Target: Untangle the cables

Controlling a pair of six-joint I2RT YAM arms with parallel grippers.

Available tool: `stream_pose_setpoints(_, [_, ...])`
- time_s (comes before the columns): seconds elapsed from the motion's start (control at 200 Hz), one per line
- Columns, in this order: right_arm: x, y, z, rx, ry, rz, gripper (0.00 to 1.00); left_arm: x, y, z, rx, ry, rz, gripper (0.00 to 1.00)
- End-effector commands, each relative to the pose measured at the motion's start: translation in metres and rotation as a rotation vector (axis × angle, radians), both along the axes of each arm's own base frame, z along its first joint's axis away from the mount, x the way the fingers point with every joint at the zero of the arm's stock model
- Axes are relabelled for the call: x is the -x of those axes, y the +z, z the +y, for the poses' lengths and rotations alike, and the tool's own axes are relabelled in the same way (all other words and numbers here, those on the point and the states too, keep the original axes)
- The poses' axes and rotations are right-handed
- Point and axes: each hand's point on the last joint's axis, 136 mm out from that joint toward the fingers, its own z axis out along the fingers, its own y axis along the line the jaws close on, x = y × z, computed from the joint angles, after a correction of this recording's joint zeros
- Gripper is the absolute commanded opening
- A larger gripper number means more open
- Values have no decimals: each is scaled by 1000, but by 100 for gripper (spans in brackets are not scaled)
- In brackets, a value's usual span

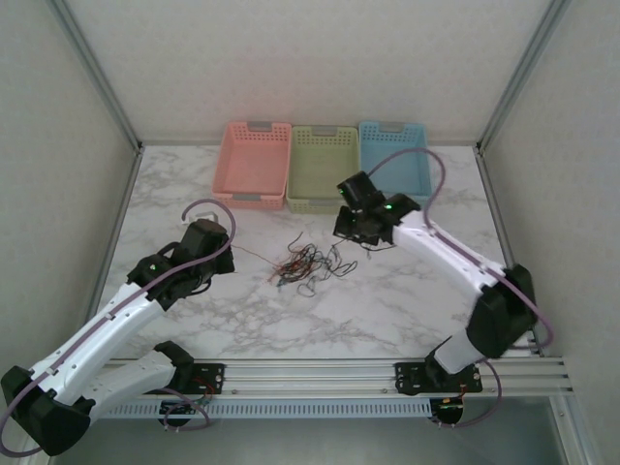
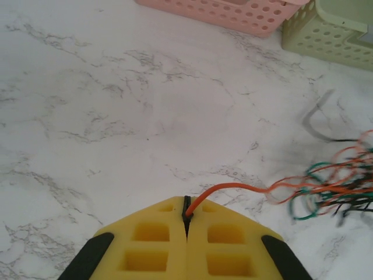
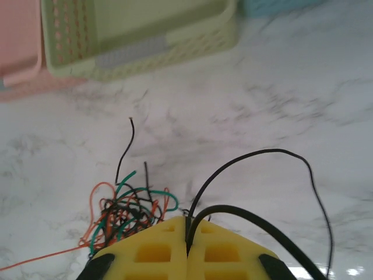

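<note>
1. Left wrist view: the left gripper (image 2: 186, 205) has its yellow fingers pressed together, pinching one orange wire (image 2: 233, 188) that runs right into the cables (image 2: 338, 189).
2. Right wrist view: the right gripper (image 3: 187, 224) is clamped on a black wire (image 3: 262, 154) that loops up and to the right, with the tangle just to its left.
3. Top view gives the layout: the bundle lies on the marble table (image 1: 387, 300) between both grippers, in front of the pink basket (image 1: 254, 165), green basket (image 1: 323, 167) and blue basket (image 1: 395, 155).
4. Green strands are clear in the wrist views but too small to tell from above.

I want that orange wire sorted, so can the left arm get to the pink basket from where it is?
Probably yes: bare marble lies between the left pincer, shut on the orange wire, and the pink basket.
</note>
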Motion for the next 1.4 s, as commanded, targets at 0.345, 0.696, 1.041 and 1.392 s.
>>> stream_pose_setpoints(0.345, [48, -82, -195, 152, -422, 211, 0, 14, 19, 33, -31, 106, -76, 0])
stream_pose_setpoints(0.696, [39, -88, -186, 56, -399, 192, 0, 12, 12, 26, -26, 83, -49, 0])
stream_pose_setpoints(1.041, [10, 32, -143, -146, -244, -147, 0, 8, 5, 16, -7, 55, -31, 0])
stream_pose_setpoints(1.392, [-73, 168, -169, -140, -435, -514, 0, 8, 3, 12, -4, 37, -18, 0])
